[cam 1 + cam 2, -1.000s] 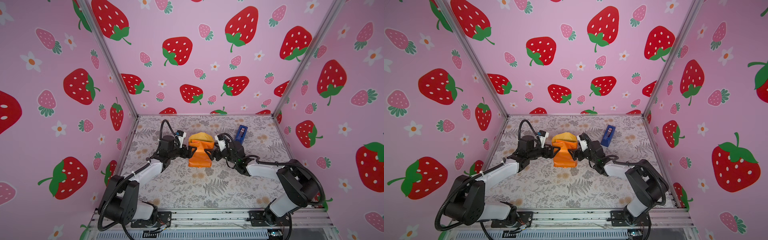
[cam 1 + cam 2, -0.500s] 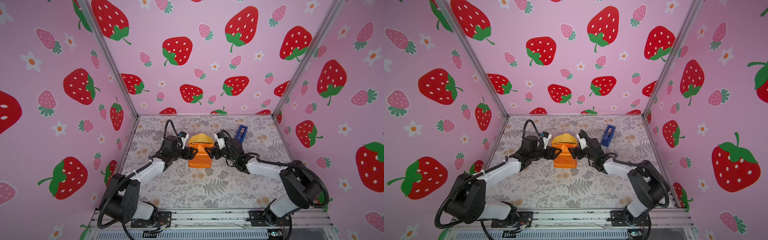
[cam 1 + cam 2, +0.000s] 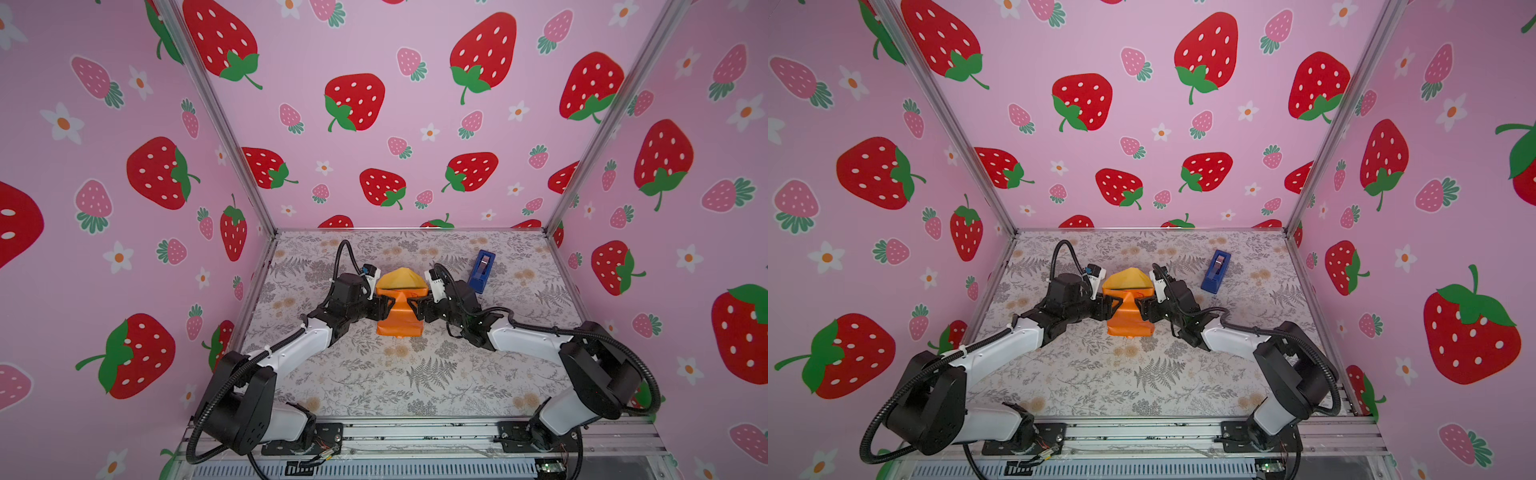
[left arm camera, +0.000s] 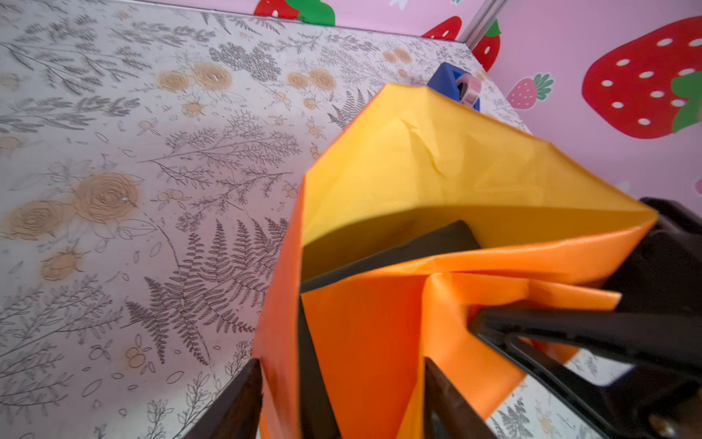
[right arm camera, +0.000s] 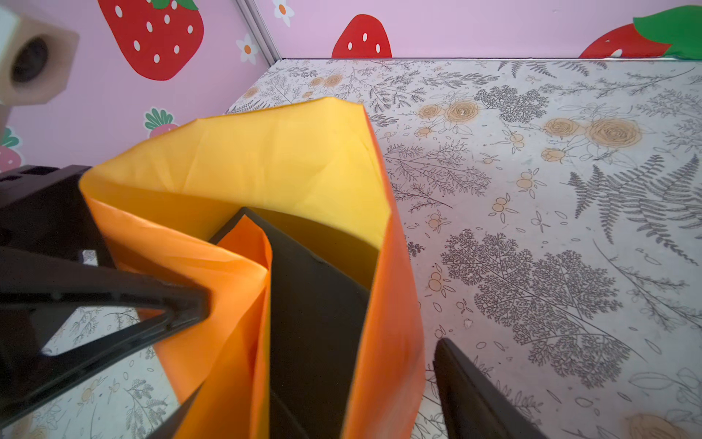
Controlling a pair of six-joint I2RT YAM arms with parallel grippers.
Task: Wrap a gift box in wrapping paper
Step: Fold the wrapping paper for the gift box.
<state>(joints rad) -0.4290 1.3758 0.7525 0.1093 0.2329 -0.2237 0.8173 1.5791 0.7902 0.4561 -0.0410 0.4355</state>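
The gift box [image 5: 315, 304] is mid-table inside the wrapping paper [image 3: 399, 320], which is glossy orange outside. Its top is open, with a dull yellow flap [image 3: 401, 279] standing up behind it. Black box shows in that opening [image 4: 399, 243]. My left gripper [image 3: 384, 309] is at the left side of the top and my right gripper [image 3: 415, 309] at the right side. Each pushes a side fold of paper inward. In the wrist views the left gripper [image 4: 342, 363] and the right gripper [image 5: 319, 365] stand open astride the paper-covered box corners. One right finger [image 5: 456, 365] is clear of the paper.
A blue tape dispenser [image 3: 481, 271] stands at the back right, just beyond my right wrist. The grey floral table covering [image 3: 415, 374] is bounded by pink strawberry walls on three sides and a metal rail [image 3: 415, 432] at the front.
Both grippers have moved inward against the sides of the paper at the open top and their jaws have narrowed. The side paper has been pressed in toward the middle.
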